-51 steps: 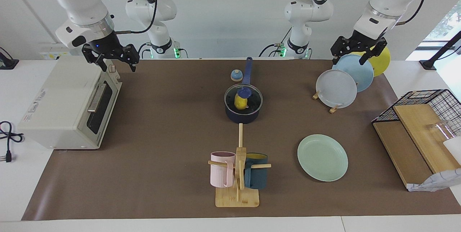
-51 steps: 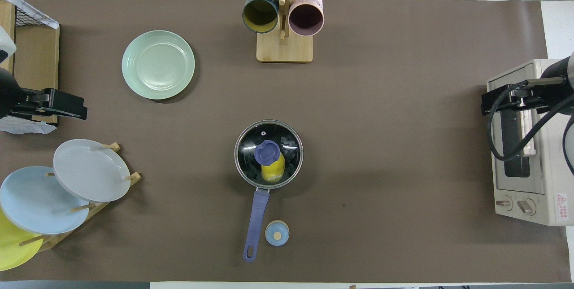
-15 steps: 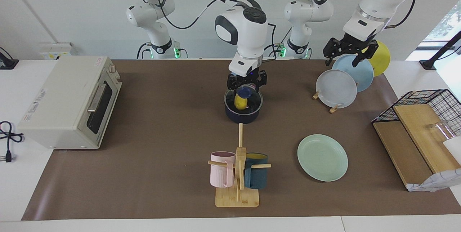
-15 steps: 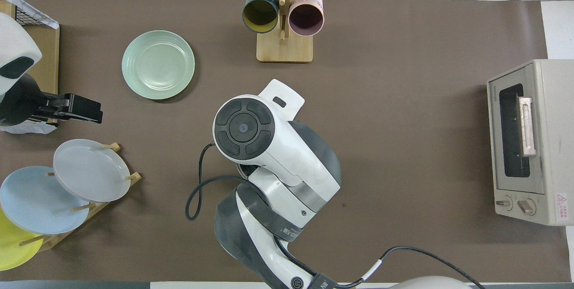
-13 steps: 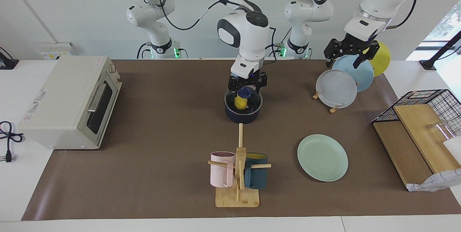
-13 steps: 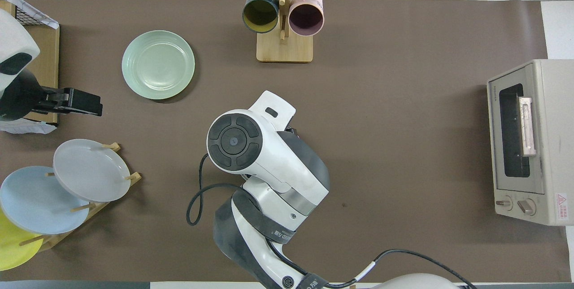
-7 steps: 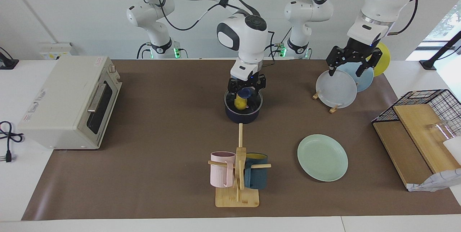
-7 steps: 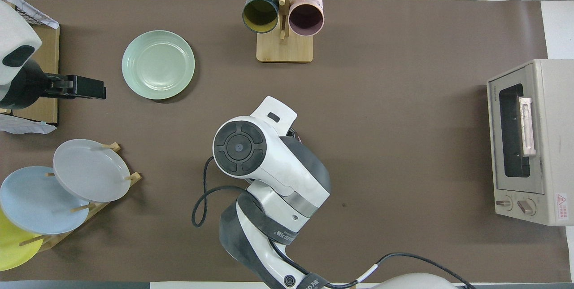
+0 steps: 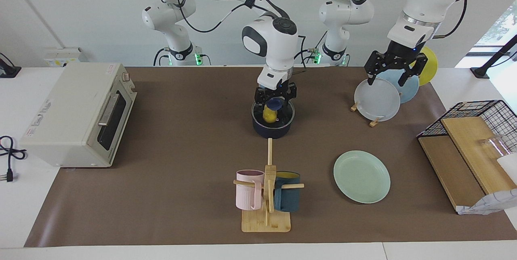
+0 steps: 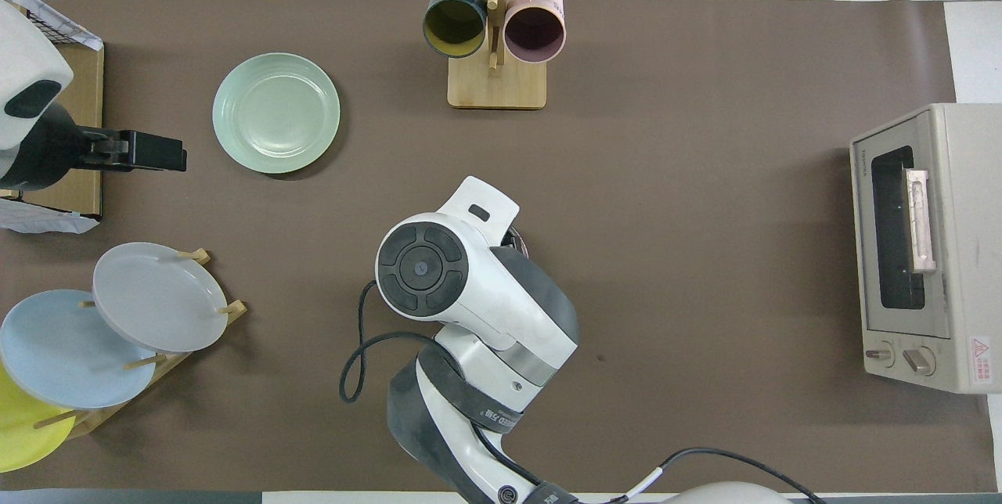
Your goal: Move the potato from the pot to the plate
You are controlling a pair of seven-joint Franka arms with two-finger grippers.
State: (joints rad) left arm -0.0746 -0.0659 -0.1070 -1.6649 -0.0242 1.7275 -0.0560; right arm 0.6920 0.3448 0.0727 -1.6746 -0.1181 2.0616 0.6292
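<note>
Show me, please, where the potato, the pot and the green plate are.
potato (image 9: 270, 114), facing view, its yellow body.
pot (image 9: 271, 132), facing view, its outer navy wall.
green plate (image 10: 275, 113), overhead view, its bare centre.

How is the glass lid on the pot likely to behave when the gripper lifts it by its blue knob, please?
The lid looks like rigid glass, so probably stiff but breakable if dropped. Held only by its small rounded knob, it may tilt or swing. It looks light enough for the right gripper.

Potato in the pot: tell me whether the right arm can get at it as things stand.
Probably not yet. A glass lid covers the pot with the potato under it. The right hand is at the lid's knob, so the lid must come off first.
</note>
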